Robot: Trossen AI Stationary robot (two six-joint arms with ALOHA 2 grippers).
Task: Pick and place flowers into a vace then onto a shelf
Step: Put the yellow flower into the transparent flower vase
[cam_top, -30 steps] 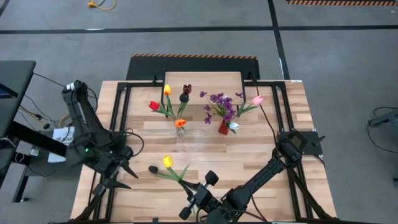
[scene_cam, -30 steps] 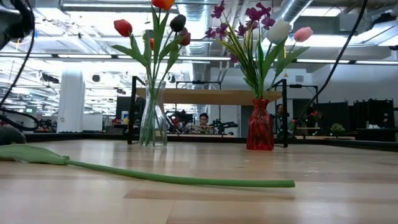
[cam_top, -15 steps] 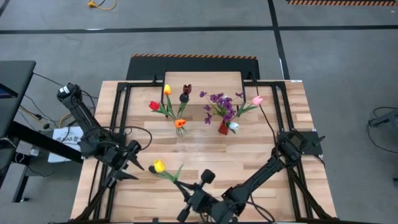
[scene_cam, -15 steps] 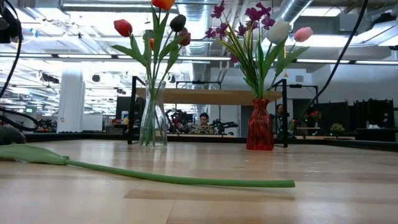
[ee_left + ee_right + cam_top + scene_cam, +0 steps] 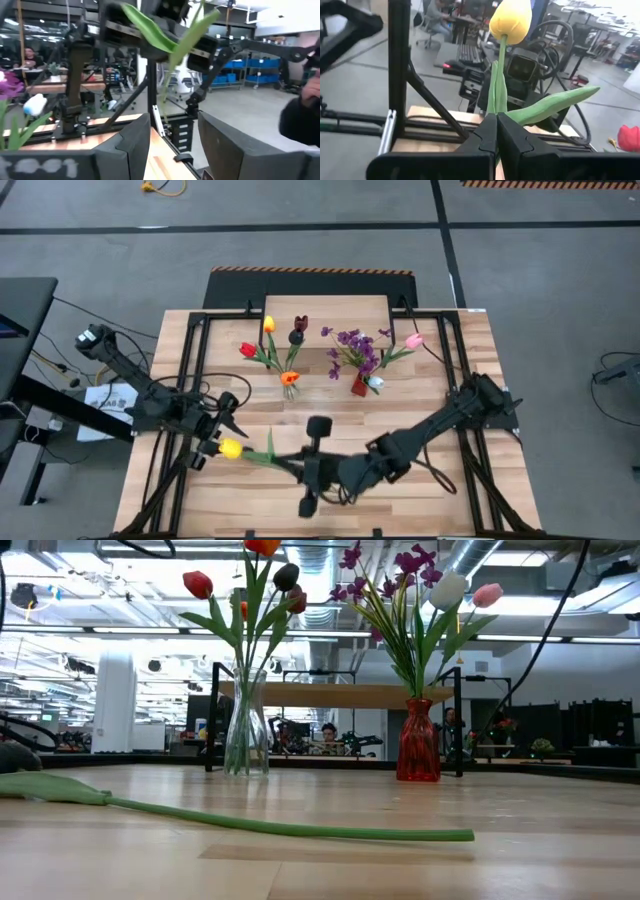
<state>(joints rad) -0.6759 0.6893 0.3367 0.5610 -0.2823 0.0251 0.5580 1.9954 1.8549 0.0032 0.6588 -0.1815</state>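
The left gripper [image 5: 213,442] hangs over the slatted wooden table [image 5: 440,500] near its left edge, fingers spread partway with nothing between them, their tips just beside a yellow tulip [image 5: 231,448]; from above, contact cannot be made out. In the left wrist view the fingers [image 5: 131,145] are blurred dark slabs, and a green leaf [image 5: 150,31] crosses in front of the other arm's hardware.

The tulip's thin green stem runs right into the right gripper [image 5: 307,470], whose fingers are pinched tight on it low down, hiding the stem's end. The right wrist view shows the smooth, egg-shaped bloom [image 5: 510,20] upright above the closed fingers [image 5: 485,135], one long pointed leaf slanting aside.

In the low view another long green stem [image 5: 290,829] lies flat on the wood, its head cut off at the edge.

Farther back stand a clear glass vase [image 5: 246,730] and a glossy red vase [image 5: 418,742], both holding flowers, in front of the plank-topped shelf [image 5: 328,308].
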